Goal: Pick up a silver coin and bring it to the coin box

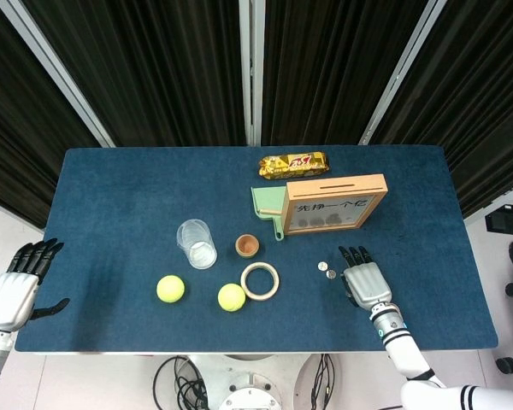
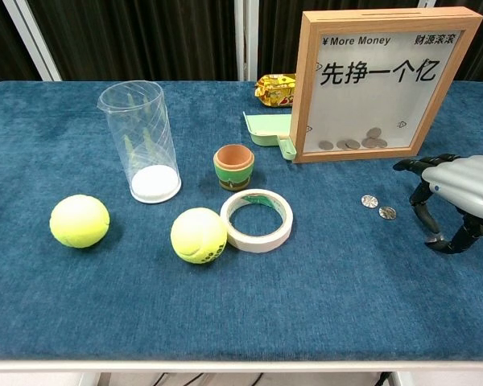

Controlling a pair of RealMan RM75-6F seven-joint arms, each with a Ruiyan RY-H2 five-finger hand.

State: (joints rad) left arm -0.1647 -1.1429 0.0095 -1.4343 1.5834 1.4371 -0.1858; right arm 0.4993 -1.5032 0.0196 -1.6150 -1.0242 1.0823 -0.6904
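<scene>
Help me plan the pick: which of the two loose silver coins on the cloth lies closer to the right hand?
The coin farther from the coin box, lying right of the other coin and nearer the right hand.

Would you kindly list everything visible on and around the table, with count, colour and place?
coin box: one, wooden frame, clear front, far right, coins inside
loose coins: two visible, silver, in front of the box
snack bar: one, yellow wrapper, behind the box
dustpan: one, green, left of the box
small pot: one, terracotta, centre
tape roll: one, cream, centre front
tennis balls: two, yellow-green, front left
cup: one, clear, left
table: one, blue cloth
right hand: fingers curled down beside the coins
left hand: off the table's left edge
</scene>
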